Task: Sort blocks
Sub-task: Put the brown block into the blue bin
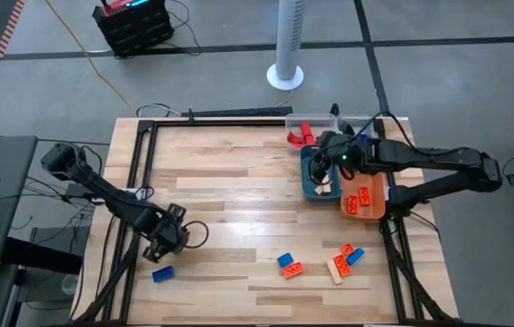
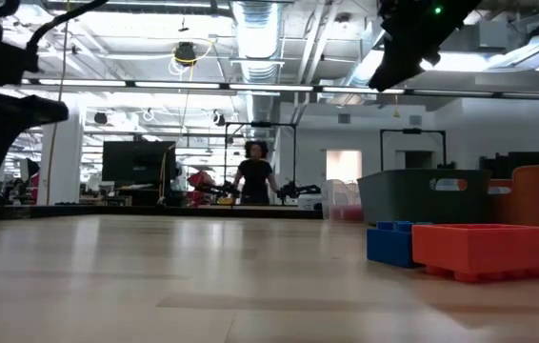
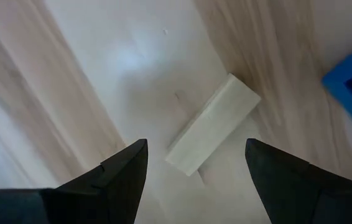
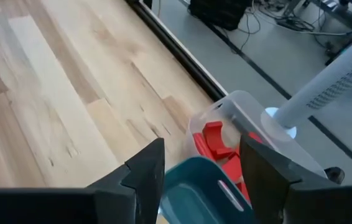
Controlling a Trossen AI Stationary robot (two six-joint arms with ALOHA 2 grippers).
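My left gripper point(image 1: 168, 240) points down near the table's left front, open, its fingers point(image 3: 196, 144) standing on either side of a pale tan block point(image 3: 213, 124) that lies flat on the wood; they are clear of it. A blue block point(image 1: 163, 273) lies just nearer the front edge. My right gripper point(image 1: 323, 156) hangs open with nothing between its fingers point(image 4: 202, 146), above the teal tray point(image 1: 319, 184). Several blue, orange and tan blocks point(image 1: 319, 262) lie near the front right.
A clear tray point(image 1: 322, 122) with red blocks point(image 4: 216, 140) stands at the far right. An orange tray point(image 1: 377, 205) with orange blocks sits beside the teal one. A black frame point(image 1: 139, 154) edges the table. A person point(image 2: 253, 176) stands beyond the far edge.
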